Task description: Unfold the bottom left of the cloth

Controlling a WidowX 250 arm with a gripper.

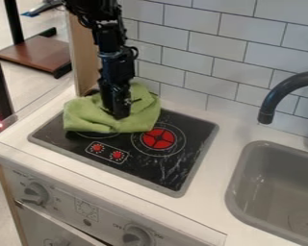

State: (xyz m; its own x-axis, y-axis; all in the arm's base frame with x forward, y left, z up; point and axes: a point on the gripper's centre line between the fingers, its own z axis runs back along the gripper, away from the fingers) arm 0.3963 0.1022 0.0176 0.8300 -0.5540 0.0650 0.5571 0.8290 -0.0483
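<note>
Wall (205, 45): tiled, close behind the cloth; limits backward moves.
Counter (211, 178): left edge near the cloth; a long pull that way could drop it over the side.
Stove (169, 170): black top extends in front and to the right; front-left strip looks usable for the unfold.
Cloth (89, 116): green, bunched on the stove's back left, bottom left still to open out.
Gripper (121, 114): points down at mid-cloth, probably to take a fold; can't tell if open or closed.
</note>
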